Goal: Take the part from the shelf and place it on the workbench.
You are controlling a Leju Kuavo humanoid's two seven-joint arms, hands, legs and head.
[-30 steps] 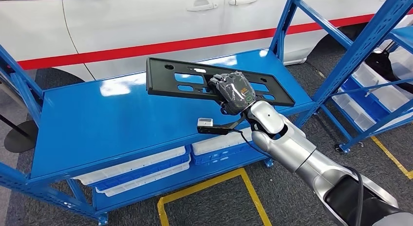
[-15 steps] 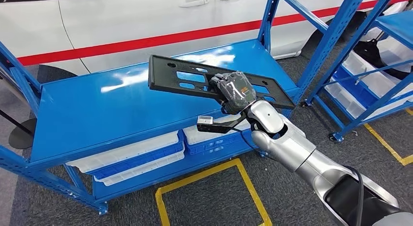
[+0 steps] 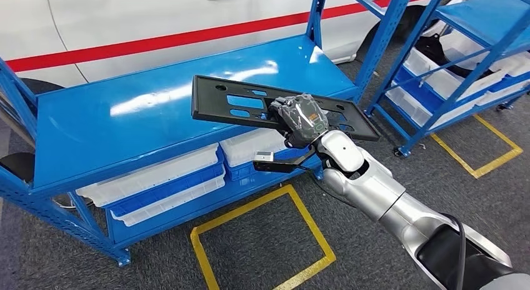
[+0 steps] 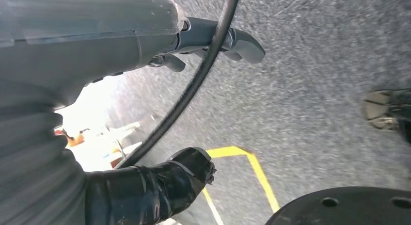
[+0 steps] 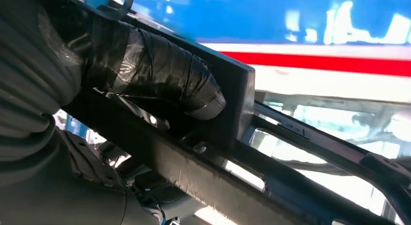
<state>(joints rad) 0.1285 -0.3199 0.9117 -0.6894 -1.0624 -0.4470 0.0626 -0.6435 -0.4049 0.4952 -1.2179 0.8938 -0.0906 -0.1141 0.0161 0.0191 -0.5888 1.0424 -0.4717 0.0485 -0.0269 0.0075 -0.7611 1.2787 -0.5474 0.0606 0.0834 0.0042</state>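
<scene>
Item: long black perforated plastic panel (image 3: 250, 104), gripped mid-length by right hand (image 3: 302, 119).
Handling: keep level; carry away from glossy blue tabletop (image 3: 125, 124).

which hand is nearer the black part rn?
Right. The right hand grips the black part above the blue shelf's edge. The left hand hangs over grey floor, holding nothing.

Bright, even overhead light; white glare patches on the blue shelf top (image 3: 156, 109). Head view sharp. Wrist views blurred, with blown-out highlights.
</scene>
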